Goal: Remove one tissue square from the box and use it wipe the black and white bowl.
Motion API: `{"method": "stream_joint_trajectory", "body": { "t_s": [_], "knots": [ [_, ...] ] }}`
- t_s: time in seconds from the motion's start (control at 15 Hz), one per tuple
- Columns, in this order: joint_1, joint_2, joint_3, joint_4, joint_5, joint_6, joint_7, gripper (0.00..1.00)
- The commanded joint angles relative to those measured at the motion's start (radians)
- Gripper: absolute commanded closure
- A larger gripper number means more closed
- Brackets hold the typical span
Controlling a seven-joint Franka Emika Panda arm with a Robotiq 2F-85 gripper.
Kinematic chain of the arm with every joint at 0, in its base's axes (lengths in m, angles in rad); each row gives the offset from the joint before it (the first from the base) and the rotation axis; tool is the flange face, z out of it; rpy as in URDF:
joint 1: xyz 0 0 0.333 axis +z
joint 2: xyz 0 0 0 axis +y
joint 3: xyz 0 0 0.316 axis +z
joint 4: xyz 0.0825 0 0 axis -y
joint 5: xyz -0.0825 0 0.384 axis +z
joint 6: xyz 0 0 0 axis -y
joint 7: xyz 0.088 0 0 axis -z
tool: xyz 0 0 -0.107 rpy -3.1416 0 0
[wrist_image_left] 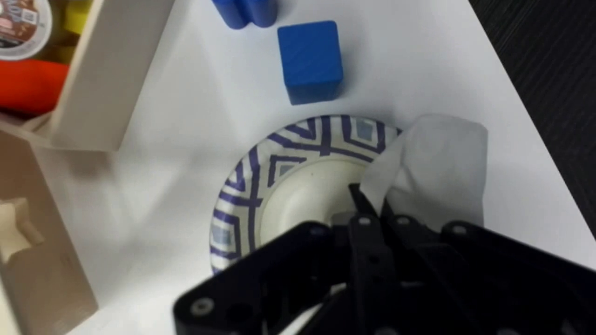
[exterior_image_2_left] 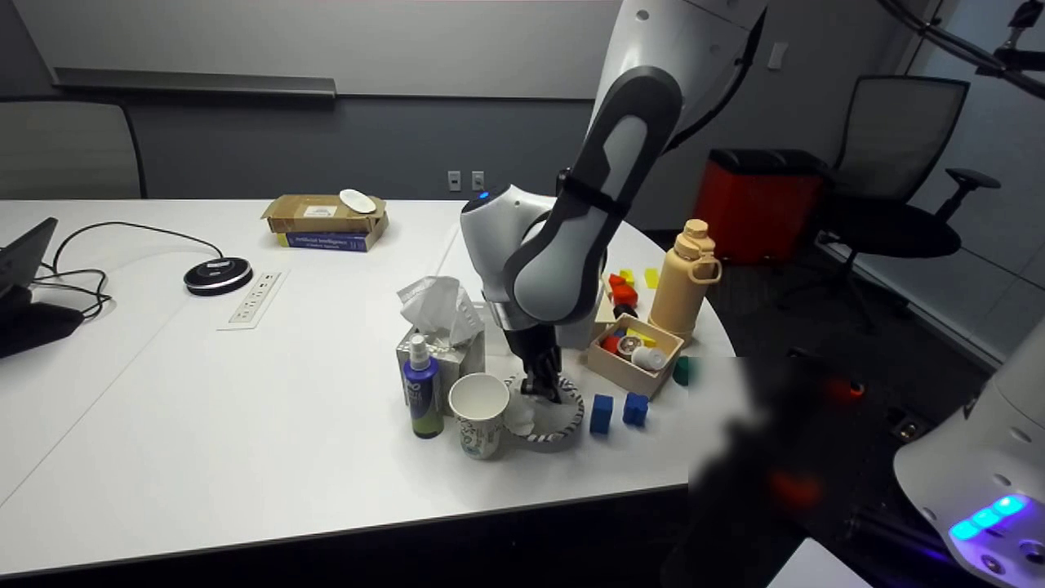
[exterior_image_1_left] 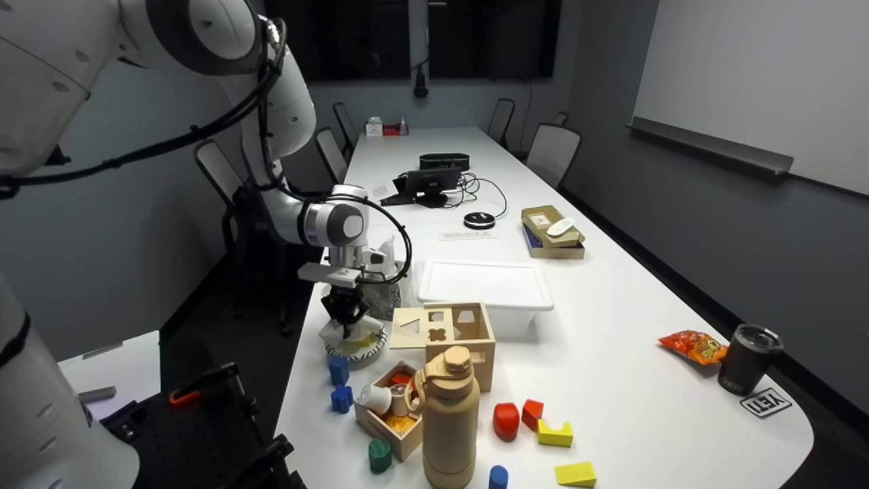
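In an exterior view, the smooth white table (exterior_image_2_left: 245, 425) spreads broadly across the left and lower left of the frame. Toward center stands a slim blue-purple spray bottle (exterior_image_2_left: 423, 400) with a white top; just behind it is the silvery, square-cornered tissue box (exterior_image_2_left: 465, 367), soft crumpled paper (exterior_image_2_left: 442, 309) poking from its top. Next to the right comes a paper cup (exterior_image_2_left: 480, 429), upright and round-mouthed, with a printed side.

In the wrist view, a wooden tray (wrist_image_left: 100, 83) fills the upper left, its pale walls straight and thin. A wide gap lies between it and the round bowl (wrist_image_left: 302, 200) at center, glossy and off-white inside, with dark angular lines on its rim. Above the bowl, close to that rim, sits a blue block (wrist_image_left: 310, 60) with flat faces; the gap there is narrow. The gripper (wrist_image_left: 375, 204) reaches in from the bottom of the frame over the bowl, its fingertips almost together, pinching the tissue (wrist_image_left: 442, 163) between them. The thin sheet, matte and lightly creased, spreads to the right of the fingertips, overlapping the right part of the rim. Whether the fingertips touch the bowl cannot be told. Farther right, the table's straight edge slants down to the right border, near the tissue, with dark floor (wrist_image_left: 535, 60) beyond.
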Motion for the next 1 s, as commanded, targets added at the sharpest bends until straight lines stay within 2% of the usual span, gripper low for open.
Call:
{"method": "stream_joint_trajectory", "body": {
  "t_s": [0.0, 0.13, 0.4, 0.6, 0.73, 0.93],
  "knots": [
    [-0.027, -0.137, 0.024, -0.002, 0.033, -0.133, -0.045, 1.00],
    [-0.044, -0.213, 0.052, 0.001, 0.049, -0.201, -0.089, 1.00],
    [-0.083, -0.355, 0.145, 0.001, 0.165, -0.328, -0.240, 1.00],
    [-0.073, -0.410, 0.178, 0.016, 0.237, -0.412, -0.296, 1.00],
    [-0.073, -0.434, 0.195, 0.020, 0.291, -0.433, -0.327, 1.00],
    [-0.084, -0.454, 0.225, 0.023, 0.427, -0.401, -0.405, 1.00]
  ]
}}
